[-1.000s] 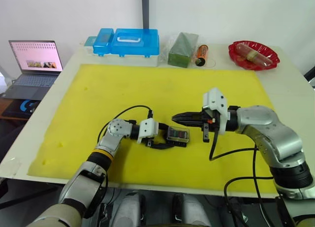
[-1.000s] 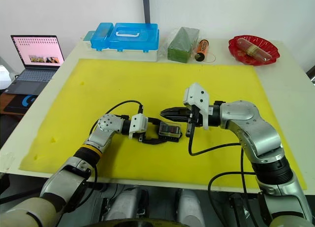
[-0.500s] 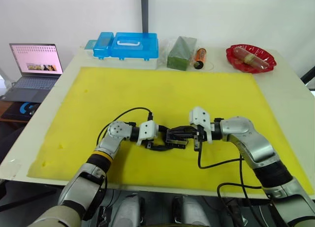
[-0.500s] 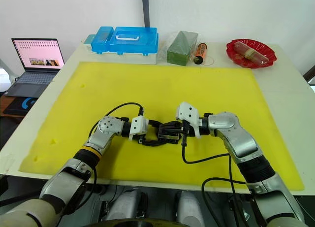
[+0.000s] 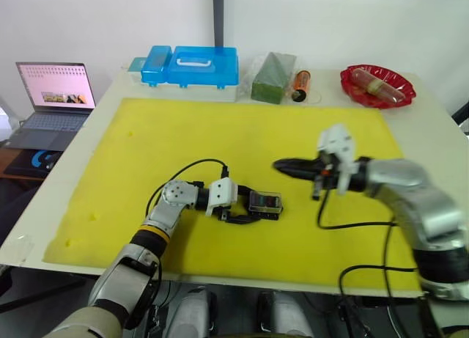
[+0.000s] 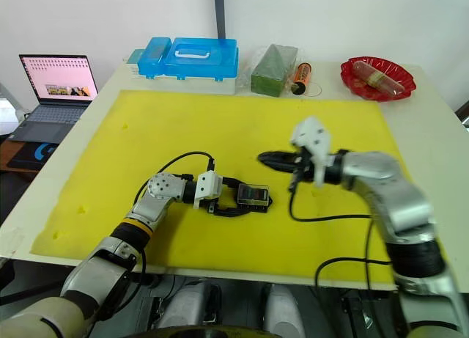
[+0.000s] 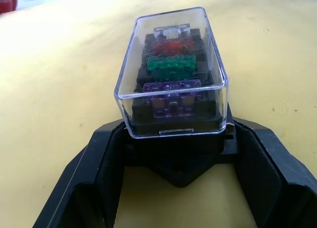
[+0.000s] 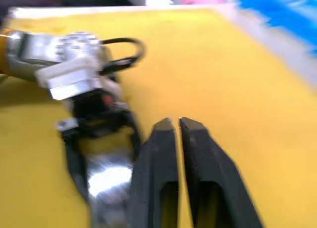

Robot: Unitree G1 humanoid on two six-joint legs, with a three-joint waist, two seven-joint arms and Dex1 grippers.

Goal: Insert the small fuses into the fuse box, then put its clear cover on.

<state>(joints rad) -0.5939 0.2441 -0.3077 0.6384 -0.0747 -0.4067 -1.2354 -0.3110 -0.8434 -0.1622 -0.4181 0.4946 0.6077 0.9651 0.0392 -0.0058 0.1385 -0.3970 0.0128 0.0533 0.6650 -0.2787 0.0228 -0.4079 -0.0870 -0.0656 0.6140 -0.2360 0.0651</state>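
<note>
The fuse box (image 5: 264,202) is a small black block resting on the yellow mat (image 5: 183,140). My left gripper (image 5: 250,210) is shut on its base, one finger on each side. The clear cover (image 7: 171,55) sits on top of the box. Under it the small fuses stand in their slots: purple (image 7: 171,87), green (image 7: 171,67), red (image 7: 168,46) and a pale one behind. My right gripper (image 5: 281,164) hovers above the mat, up and to the right of the box, shut with nothing between its fingers (image 8: 161,139).
Along the table's far edge stand a blue-lidded case (image 5: 192,65), a green wrapped block (image 5: 272,78), an orange cylinder (image 5: 300,83) and a red dish (image 5: 377,85). A laptop (image 5: 51,96) sits off the table to the left.
Half a second ago my right gripper was down at the fuse box; it has since lifted away to the right. The box stays in my left gripper.
</note>
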